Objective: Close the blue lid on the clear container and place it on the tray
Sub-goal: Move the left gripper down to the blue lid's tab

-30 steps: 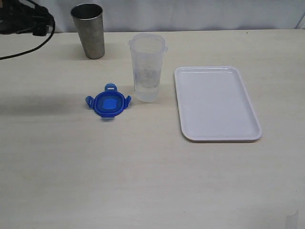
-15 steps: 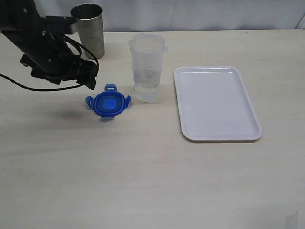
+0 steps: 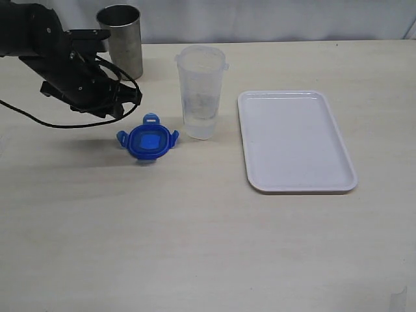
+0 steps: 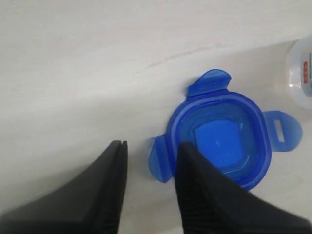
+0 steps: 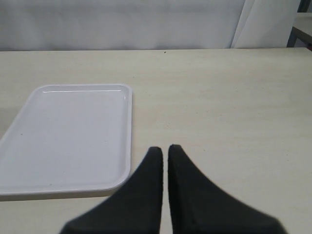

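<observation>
Front of the beige table (image 3: 195, 247) is bare. Next back is the white tray (image 3: 296, 140), flat, nothing on it, at 3 o'clock from the clear container (image 3: 201, 91), near but apart. The blue lid (image 3: 149, 141) lies flat on the table at 8 o'clock from the container, just beside its base, flaps spread out. The container stands upright with its mouth uncovered. The left gripper (image 4: 150, 146) sits at 10 o'clock from the lid, close over its edge. Its claw is apart and clamps nothing. The wrist view shows one lid flap in the gap and one finger overlapping the lid's rim; can't tell if it touches. The right gripper (image 5: 165, 148) shows only in its own wrist view: claw together, holding nothing, over bare table with the tray ahead. Farthest back, the grey steel cup (image 3: 122, 42) stands upright at 10 o'clock from the container, behind the left arm.
</observation>
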Tool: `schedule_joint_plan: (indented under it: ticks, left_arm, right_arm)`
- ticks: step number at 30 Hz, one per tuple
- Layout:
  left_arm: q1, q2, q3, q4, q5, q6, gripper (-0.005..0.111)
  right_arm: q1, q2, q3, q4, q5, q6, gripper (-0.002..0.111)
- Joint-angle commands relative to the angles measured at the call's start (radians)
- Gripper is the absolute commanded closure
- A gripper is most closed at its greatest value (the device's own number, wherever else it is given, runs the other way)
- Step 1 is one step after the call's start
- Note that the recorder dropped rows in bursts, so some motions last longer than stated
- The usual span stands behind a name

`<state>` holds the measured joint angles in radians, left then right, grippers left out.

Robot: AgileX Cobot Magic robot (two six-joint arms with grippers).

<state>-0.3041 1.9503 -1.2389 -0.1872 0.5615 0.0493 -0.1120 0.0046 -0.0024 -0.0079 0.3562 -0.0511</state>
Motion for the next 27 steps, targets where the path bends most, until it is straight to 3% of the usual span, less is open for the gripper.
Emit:
schedule_joint_plan:
  ticks: [1, 27]
  left_arm:
    - [-0.005, 0.027, -0.007, 0.0, 0.029, 0.002, 0.074]
    - [-0.023, 0.136, -0.007, -0.139, -0.062, 0.081, 0.074]
  right_arm:
    - [-0.002, -0.005, 0.002, 0.001, -0.011, -0.006, 0.104]
    - [-0.002, -0.005, 0.002, 0.001, -0.011, -0.006, 0.104]
